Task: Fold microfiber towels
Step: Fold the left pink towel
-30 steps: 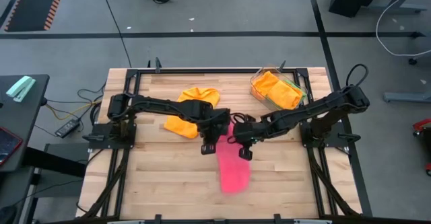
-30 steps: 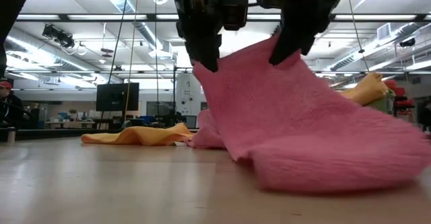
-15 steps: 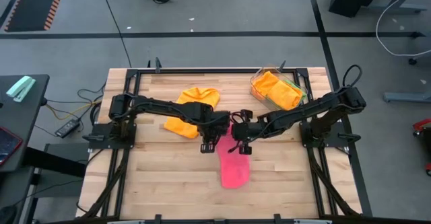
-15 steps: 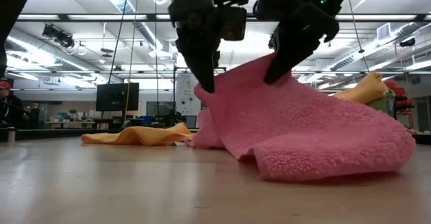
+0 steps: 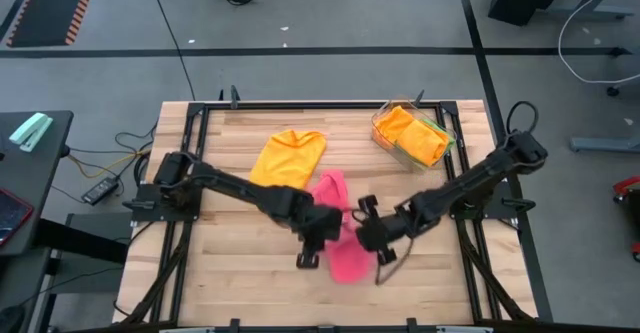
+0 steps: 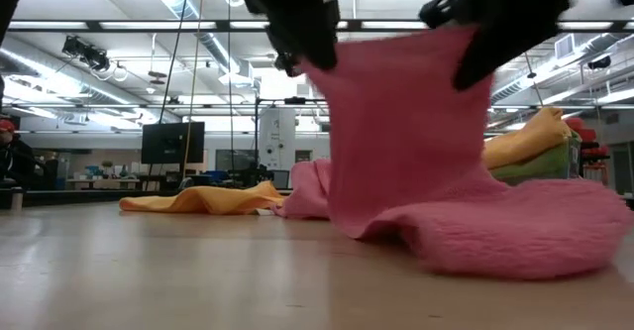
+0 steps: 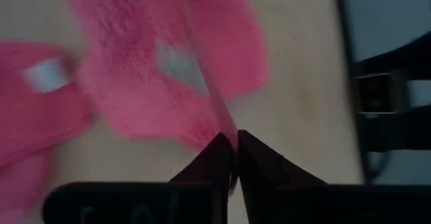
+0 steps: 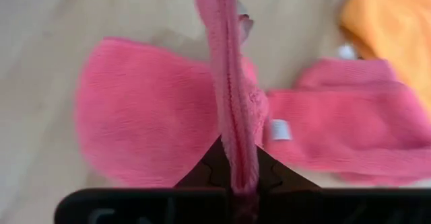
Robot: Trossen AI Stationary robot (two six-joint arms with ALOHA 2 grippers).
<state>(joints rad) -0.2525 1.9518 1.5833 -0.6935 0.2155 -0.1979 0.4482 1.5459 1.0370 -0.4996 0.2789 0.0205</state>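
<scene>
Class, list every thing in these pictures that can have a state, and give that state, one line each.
Pink towel: partly lifted, one edge held up, the rest on the table.
Left tool: shut on the pink towel.
Right tool: shut on the pink towel.
Orange towel: lying loose, unfolded.
Clear tray: holding orange and green towels.

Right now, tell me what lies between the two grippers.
In the high view, only the pink towel spans from left gripper to right gripper, both pinching its edge.
</scene>
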